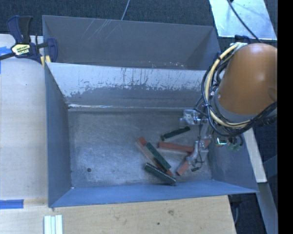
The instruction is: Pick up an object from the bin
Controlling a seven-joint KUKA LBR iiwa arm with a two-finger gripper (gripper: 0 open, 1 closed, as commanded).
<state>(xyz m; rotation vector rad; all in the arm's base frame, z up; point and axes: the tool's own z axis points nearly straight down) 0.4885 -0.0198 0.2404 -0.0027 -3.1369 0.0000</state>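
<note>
- Gripper (199, 159) low in the right end of the grey bin (58, 130), pointing down at the bin floor from under the arm's rounded orange cover (249, 77).
- Cannot tell how far open, nor whether anything is gripped.
- Loops of yellow and black cables (212, 101) round the wrist, just under the cover.
- Nearest to the gripper's tip, on its left: a short red-brown stick (184, 167), lying tilted on the floor close to the front wall. Just beside the tip, but cannot tell whether touching.
- A little farther back, also left of the gripper: a level red-brown stick (173, 146), lying almost straight across, its right end close to the gripper.
- Behind that: a slanting dark green stick (176, 132), right end farther back than the left, pointing toward the gripper's upper part.
- Farther left: a long red-brown stick (145, 146), running diagonally from back left to front right.
- Alongside it and touching: a shorter dark green stick (157, 159) on the same diagonal.
- At the front of the heap: a dark, nearly black stick (160, 174), lying close to the front wall.
- All six together in one loose heap on the right front part of the floor.
- Well apart to the left, on the scuffed grey floor: a small dark speck (89, 169).
</note>
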